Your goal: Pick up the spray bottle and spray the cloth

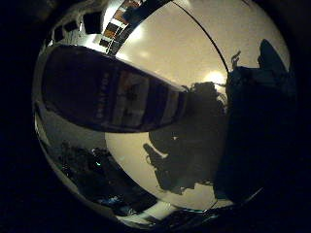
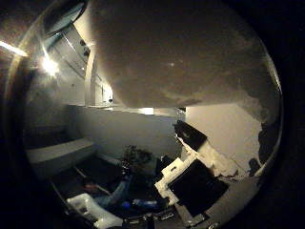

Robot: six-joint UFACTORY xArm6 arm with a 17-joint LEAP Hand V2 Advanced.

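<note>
In the little finger side palm view the spray bottle [image 1: 107,92], dark with a pale label, fills much of the picture and lies close against the palm, above the white table [image 1: 175,49]. Its shadow, together with the hand's, falls on the table under it. A dark cloth [image 1: 255,116] lies on the table beyond the bottle's end. In the thumb side palm view the white and black fingers [image 2: 195,172] of my right hand curl inward beside a large grey surface [image 2: 172,57] that is very close to the palm.
The thumb side palm view looks out into the room: a pale wall [image 2: 114,129], a bright lamp [image 2: 48,65], a low bench [image 2: 57,153] and clutter on the floor [image 2: 124,191]. The table edge curves past dark clutter [image 1: 87,160] in the little finger side view.
</note>
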